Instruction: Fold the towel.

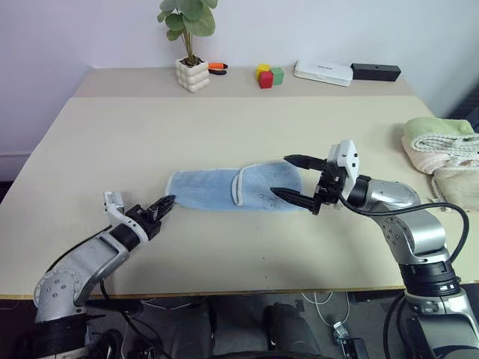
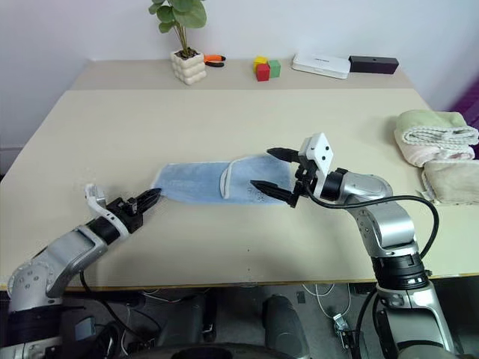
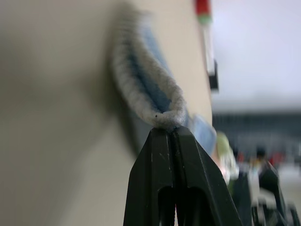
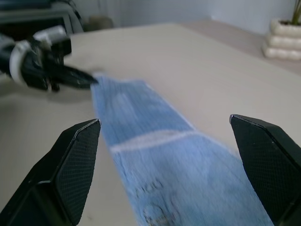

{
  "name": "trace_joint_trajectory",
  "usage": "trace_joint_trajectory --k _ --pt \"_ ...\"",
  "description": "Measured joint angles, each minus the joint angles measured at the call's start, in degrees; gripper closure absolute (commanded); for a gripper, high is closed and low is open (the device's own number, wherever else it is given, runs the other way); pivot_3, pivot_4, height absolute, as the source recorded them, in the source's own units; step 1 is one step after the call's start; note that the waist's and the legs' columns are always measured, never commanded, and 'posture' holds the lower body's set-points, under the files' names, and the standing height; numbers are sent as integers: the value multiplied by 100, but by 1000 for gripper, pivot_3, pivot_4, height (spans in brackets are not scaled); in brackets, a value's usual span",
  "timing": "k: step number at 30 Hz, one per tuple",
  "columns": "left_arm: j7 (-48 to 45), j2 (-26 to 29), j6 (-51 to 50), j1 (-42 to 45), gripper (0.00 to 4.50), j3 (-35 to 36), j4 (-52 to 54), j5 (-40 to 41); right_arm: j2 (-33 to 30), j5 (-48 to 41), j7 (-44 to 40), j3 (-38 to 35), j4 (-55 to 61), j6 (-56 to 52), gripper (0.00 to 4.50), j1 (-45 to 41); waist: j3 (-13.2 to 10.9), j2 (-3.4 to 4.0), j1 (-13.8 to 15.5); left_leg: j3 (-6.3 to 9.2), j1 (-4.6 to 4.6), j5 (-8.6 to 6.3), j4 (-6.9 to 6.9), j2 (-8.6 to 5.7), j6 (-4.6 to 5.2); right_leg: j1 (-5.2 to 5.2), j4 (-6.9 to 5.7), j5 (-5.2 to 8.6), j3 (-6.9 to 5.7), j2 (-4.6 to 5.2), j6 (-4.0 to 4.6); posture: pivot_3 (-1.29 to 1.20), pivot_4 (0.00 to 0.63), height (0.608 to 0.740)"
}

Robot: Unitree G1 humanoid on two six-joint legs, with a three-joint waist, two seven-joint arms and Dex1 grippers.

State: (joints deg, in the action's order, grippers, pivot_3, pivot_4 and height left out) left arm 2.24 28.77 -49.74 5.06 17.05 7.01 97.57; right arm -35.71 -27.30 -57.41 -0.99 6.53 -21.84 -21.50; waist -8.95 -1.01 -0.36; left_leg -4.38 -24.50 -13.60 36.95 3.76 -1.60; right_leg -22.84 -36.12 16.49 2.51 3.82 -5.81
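Observation:
The light blue towel (image 1: 224,191) lies flat in a long strip across the middle of the table (image 1: 112,134), with a pale cream border band (image 1: 238,187) across it. My left gripper (image 1: 168,202) is at the strip's left end, shut on the towel's edge; in the left wrist view the fingertips (image 3: 162,136) pinch the thick terry edge (image 3: 146,80). My right gripper (image 1: 281,175) stands open over the right end, one finger above the cloth and one at its near edge. The right wrist view looks along the towel (image 4: 155,155) to the left gripper (image 4: 87,81).
A pale green towel (image 1: 438,134) and a cream-pink one (image 1: 456,183) are piled at the table's right edge. Along the back stand a potted plant (image 1: 192,75), coloured blocks (image 1: 269,75), a white box (image 1: 322,72) and a black box (image 1: 376,72).

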Motion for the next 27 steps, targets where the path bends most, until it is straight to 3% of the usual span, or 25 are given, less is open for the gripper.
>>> trace_joint_trajectory --k 5,10,19,27 --pt "-1546 340 -258 684 4480 -570 281 -1055 -617 -133 -442 -567 -295 17 0 392 -2 -1 -17 -22 -3 -14 2 -12 24 3 15 -4 10 12 3 0 150 735" --pt "-2981 459 -115 1437 4480 -1459 209 -2521 -829 -232 -607 -925 -336 32 0 670 -7 -1 -43 -13 2 -13 0 -1 23 1 10 -5 13 -11 0 0 150 735" --pt "-4491 -788 414 2898 4480 -2864 -1002 -4552 -967 -229 -536 -1334 -301 103 0 1173 -15 -10 15 -9 -5 -12 9 -5 23 3 9 -7 16 -16 -9 0 150 735" --pt "-4993 -1755 875 3720 4480 -3215 -2231 -5776 -1061 -250 -495 -1692 -160 140 0 1555 -19 -16 -16 -1 -4 -12 9 -4 24 3 7 -9 17 -21 -32 0 150 735"
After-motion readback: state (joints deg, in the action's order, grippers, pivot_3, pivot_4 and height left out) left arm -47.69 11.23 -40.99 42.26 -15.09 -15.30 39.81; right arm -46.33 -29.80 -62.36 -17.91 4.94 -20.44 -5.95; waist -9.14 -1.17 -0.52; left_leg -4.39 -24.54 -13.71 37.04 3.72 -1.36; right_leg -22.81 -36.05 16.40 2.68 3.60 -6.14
